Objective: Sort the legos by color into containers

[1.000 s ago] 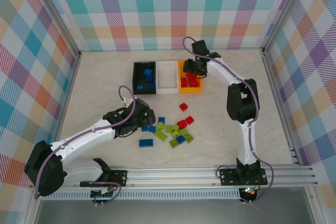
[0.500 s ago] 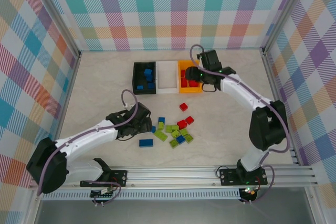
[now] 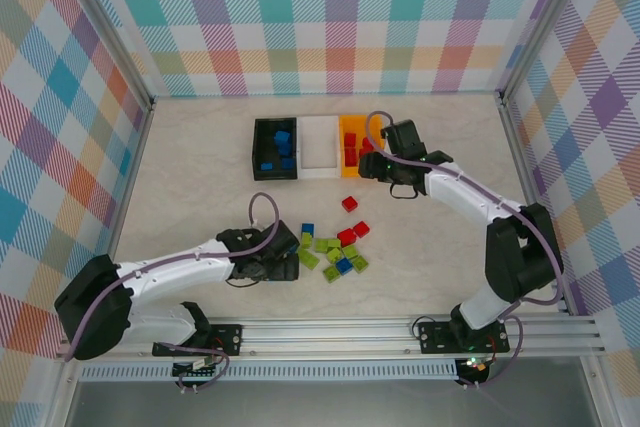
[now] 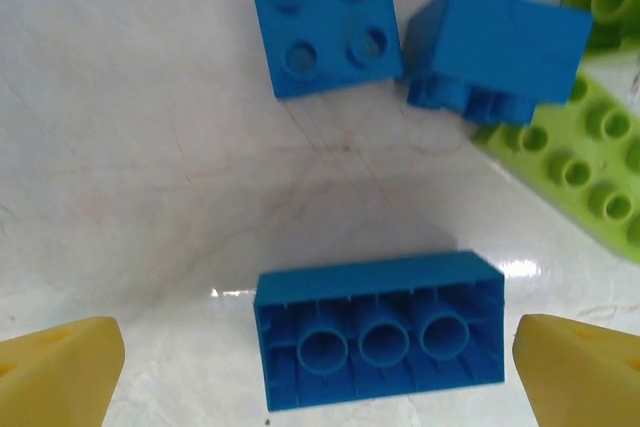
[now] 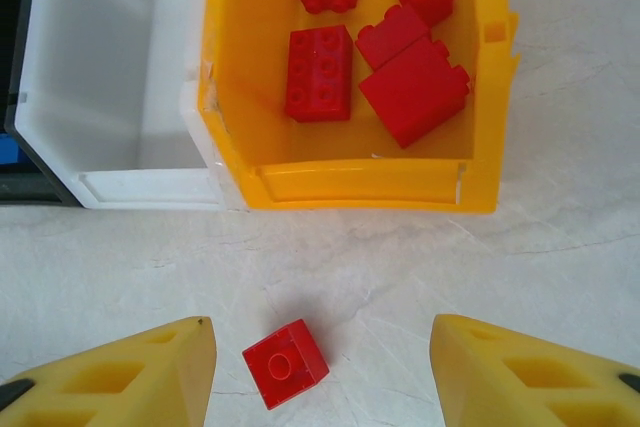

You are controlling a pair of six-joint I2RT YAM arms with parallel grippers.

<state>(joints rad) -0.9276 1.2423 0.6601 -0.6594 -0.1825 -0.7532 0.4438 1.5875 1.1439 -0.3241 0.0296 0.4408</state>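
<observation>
Down at the near left of the tabletop (image 3: 190, 177), the left claw (image 4: 320, 367) stands wide, its yellow fingers (image 4: 60, 372) flanking an upturned blue brick (image 4: 380, 342) with bare tabletop showing on both sides (nothing gripped). Past the brick's far edge, across open surface, sit a square blue brick (image 4: 322, 17) and a tilted blue brick (image 4: 500, 42) against a lime green plate (image 4: 580, 167). Over by the bins, the right claw (image 5: 325, 372) hangs spread and empty above a lone red cube (image 5: 286, 363). It has room all round, and the orange bin (image 5: 350, 192) rim lies just beyond, red bricks (image 5: 320, 72) inside, white bin (image 5: 100, 77) alongside.
</observation>
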